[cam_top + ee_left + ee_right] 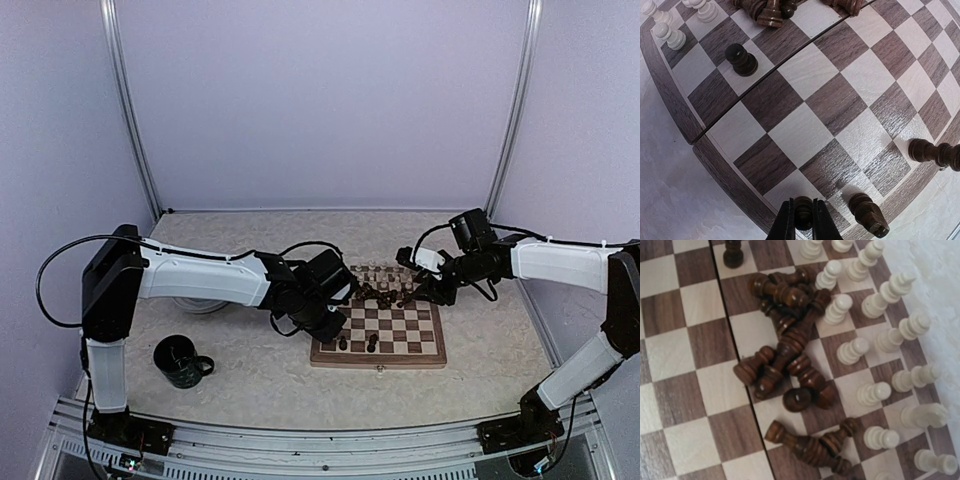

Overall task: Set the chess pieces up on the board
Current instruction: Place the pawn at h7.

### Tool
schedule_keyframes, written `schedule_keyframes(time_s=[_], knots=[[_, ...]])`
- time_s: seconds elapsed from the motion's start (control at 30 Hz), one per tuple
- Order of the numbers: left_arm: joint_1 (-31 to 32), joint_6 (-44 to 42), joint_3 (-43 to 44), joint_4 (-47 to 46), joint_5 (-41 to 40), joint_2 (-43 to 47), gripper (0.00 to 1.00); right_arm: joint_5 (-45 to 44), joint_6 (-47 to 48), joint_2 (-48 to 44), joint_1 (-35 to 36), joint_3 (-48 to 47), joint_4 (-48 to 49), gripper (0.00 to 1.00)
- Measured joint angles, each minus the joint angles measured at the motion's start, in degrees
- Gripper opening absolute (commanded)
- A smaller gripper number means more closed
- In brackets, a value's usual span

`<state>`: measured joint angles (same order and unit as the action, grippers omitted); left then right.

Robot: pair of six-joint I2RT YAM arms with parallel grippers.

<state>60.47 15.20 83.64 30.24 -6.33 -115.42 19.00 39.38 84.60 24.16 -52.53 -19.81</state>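
Left gripper (803, 205) clamped on dark piece (803, 213), probably pawn, near board (670, 100) rim; right gripper (425, 291) opening indiscernible.

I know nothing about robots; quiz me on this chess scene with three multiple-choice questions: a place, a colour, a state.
1. Relative to the board, the mug stands: A) on it B) to its left C) behind it.
2. The heap of toppled pieces mid-board is: A) dark brown B) cream C) red.
3. The left gripper is: A) wide open B) holding the mug C) shut on a dark piece.
Answers: 1 B, it sits off the board's left edge; 2 A, the cream ones stand in rows beside the heap; 3 C, the left wrist view shows the piece pinched.
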Motion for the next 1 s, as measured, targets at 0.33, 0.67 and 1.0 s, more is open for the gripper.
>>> schedule_keyframes(time_s=[0.33, 0.67, 1.0], knots=[[-0.7, 0.0, 0.1, 0.0, -0.2, -0.2, 0.13, 0.0, 0.0, 0.0, 0.0, 0.0, 0.0, 0.43], [-0.8, 0.2, 0.3, 0.0, -0.1, -0.3, 0.30, 0.0, 0.0, 0.0, 0.0, 0.0, 0.0, 0.43], [-2.5, -0.7, 4.9, 0.1, -1.4, 0.2, 0.40, 0.0, 0.0, 0.0, 0.0, 0.0, 0.0, 0.43]])
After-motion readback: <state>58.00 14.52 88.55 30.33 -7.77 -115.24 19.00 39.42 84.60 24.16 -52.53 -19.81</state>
